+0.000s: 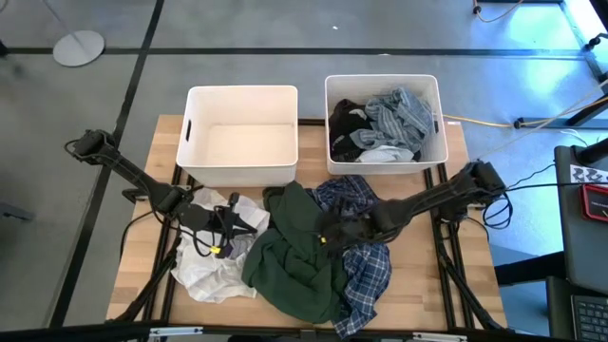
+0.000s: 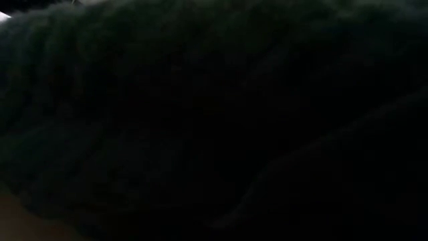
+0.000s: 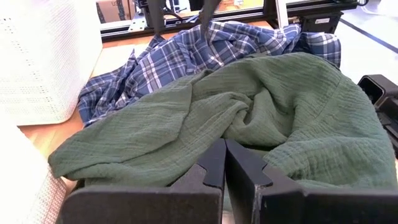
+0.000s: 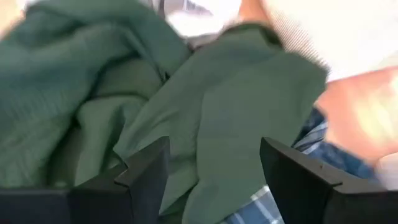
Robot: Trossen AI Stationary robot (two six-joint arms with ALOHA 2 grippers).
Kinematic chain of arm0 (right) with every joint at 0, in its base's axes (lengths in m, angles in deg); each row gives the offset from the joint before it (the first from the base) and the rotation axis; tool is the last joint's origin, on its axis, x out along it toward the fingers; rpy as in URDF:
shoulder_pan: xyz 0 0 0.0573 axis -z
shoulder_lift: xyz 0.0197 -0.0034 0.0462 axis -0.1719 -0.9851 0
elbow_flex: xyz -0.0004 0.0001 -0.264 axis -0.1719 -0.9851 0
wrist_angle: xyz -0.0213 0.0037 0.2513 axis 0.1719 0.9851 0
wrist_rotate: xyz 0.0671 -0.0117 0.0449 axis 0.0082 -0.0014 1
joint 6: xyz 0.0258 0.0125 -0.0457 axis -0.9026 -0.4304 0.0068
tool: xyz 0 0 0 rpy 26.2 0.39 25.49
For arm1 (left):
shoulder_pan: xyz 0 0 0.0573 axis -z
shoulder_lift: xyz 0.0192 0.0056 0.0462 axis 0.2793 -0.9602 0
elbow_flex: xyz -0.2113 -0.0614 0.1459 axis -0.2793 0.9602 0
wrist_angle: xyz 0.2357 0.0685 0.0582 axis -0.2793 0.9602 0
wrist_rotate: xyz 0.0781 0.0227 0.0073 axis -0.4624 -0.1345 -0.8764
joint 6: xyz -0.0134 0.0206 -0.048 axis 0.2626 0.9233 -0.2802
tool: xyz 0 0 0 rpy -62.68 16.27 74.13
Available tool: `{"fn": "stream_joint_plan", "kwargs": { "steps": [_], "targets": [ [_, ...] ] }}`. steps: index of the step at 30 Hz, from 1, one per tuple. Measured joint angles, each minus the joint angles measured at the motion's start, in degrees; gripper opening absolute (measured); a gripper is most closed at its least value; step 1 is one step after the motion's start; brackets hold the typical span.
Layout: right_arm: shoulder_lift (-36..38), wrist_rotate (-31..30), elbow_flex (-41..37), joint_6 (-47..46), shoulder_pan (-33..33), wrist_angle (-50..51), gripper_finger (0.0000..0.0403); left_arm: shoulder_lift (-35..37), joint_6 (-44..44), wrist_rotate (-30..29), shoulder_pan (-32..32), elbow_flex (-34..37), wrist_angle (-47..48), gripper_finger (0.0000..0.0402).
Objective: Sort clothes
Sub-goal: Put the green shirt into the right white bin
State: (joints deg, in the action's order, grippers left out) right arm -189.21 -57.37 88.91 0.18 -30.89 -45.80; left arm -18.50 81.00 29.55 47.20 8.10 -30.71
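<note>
Three garments lie in a heap on the table's near half: a white one (image 1: 211, 274) at the left, a dark green one (image 1: 296, 255) in the middle and a navy-and-white plaid shirt (image 1: 369, 258) at the right, partly under the green. My left gripper (image 1: 235, 220) is shut with nothing between its fingers (image 3: 224, 167). It sits over the white garment's right part and points at the green one (image 3: 261, 106). My right gripper (image 1: 329, 234) is open above the green garment (image 4: 211, 118), one finger on each side of a fold. My right gripper comes slanting down from the table's right over the green garment's upper folds (image 4: 217, 143). Whether its fingers (image 4: 149, 174) touch the cloth I cannot tell.
Two white bins stand at the table's far edge. The left one (image 1: 190, 142) holds nothing. The right one (image 1: 439, 142) holds dark, grey-blue and white garments (image 1: 385, 119). Dark cloth (image 2: 214, 120) close to the lens fills the low view. Bare wood (image 1: 142, 275) shows along the left edge.
</note>
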Motion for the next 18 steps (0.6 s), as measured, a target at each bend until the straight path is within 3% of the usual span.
{"fn": "stream_joint_plan", "kwargs": {
  "steps": [10, 18],
  "targets": [
    [-8.6, 2.6, 0.0, -2.6, 0.1, 0.5, 0.025, 0.0, -0.2, 0.0, 0.0, 0.0, 0.0, 0.0001],
    [-10.6, 1.5, 0.0, -4.6, 0.9, 2.8, 0.025, 0.0, -0.2, 0.0, 0.0, 0.0, 0.1, 0.0001]
  ]
}}
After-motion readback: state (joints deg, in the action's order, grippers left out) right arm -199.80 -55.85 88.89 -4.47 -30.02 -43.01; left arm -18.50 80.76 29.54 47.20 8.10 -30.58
